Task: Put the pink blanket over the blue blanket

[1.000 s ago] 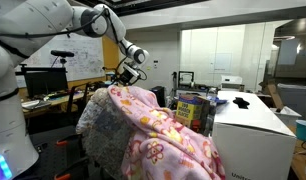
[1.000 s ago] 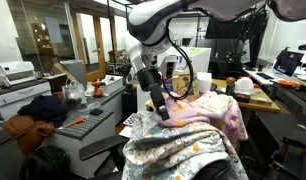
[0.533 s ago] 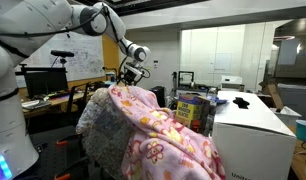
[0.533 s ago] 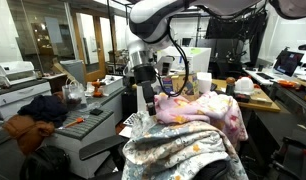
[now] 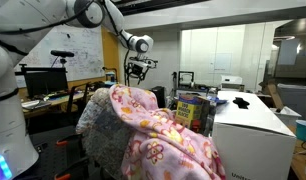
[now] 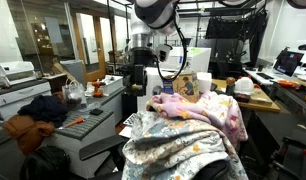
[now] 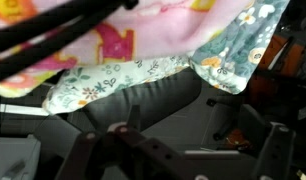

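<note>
Now the pink blanket (image 5: 158, 130) lies draped on top of the blue blanket (image 5: 101, 125), both heaped over what looks like a chair. In an exterior view the pink blanket (image 6: 198, 108) covers the upper, far part of the heap, while a broad stretch of the blue blanket (image 6: 178, 150) shows bare in front of it.

A second ago the gripper was down at the pink blanket's top edge with a fold between its jaws. Since then it has let go and risen. The gripper (image 5: 139, 68) hangs clear above the heap with its jaws spread wide and nothing in them, and the freed edge has sunk back onto the pile. From the wrist view, pink cloth (image 7: 143, 30) fills the top, with a speckled blue hem (image 7: 228, 50) peeping out under it and the grey seat (image 7: 143, 105) below.

That release reads as the placing step being finished: pink is over blue. Coverage looks partial, though, so one more pull toward the bare blue side may be wanted. The white box (image 5: 253, 130) beside the chair plays no part.
</note>
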